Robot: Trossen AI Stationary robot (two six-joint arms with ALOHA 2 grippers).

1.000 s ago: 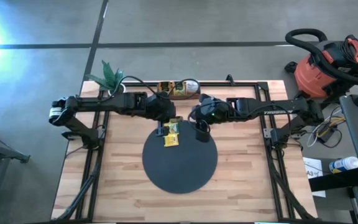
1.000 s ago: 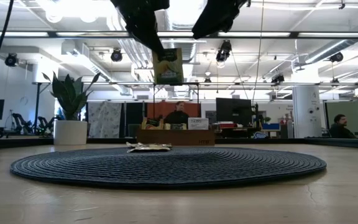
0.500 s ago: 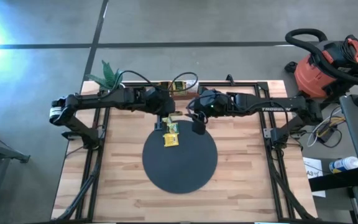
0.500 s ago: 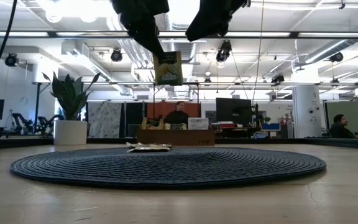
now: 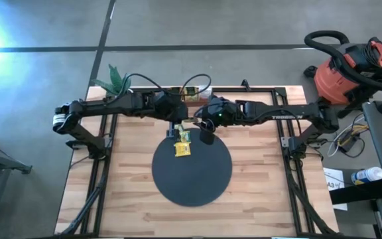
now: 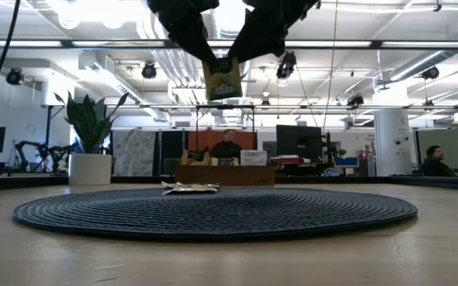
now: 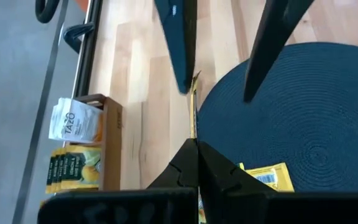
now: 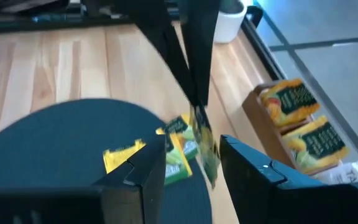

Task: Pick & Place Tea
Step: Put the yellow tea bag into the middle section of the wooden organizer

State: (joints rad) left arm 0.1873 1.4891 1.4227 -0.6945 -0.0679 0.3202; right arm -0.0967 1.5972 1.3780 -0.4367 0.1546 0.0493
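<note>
Held tea: small flat green-yellow tea-bag packet (image 6: pixel 222 79) hung edge-on in the air above the far rim of the round black woven mat (image 5: pixel 191 171), pinched at its top by the left gripper (image 5: pixel 178 124), fingers clamped shut on it. Long axis of the pkt ran vertical, top edge in the pinch, lower part free.

Right gripper (image 8: pixel 192 163) was right alongside, jaws standing apart w/ the hanging pkt (image 8: pixel 204 145) in the gap between the pads, not yet touching as far as could be judged. In low view both arms converged on the pkt from above, left from one side, right from the other. So the pkt lay dead ahead of the right fingers and between them; right arm looked set for a handover, judging by pose. The coming move seemingly turned on the right pads meeting the pkt's flat faces, not its edge.

Other tea: yellow flat packets (image 5: pixel 183 147) lay on the mat nr its far edge, almost under the grippers; left wrist view showed one (image 7: pixel 267 177) flat on the weave.

Beyond the mat, the brown wooden compartment tray (image 7: pixel 111 144) sat at the table's far side w/ more yellow pkts standing in it and a white pouch beside them. Potted green plant (image 6: pixel 91 147) at the far left corner.
</note>
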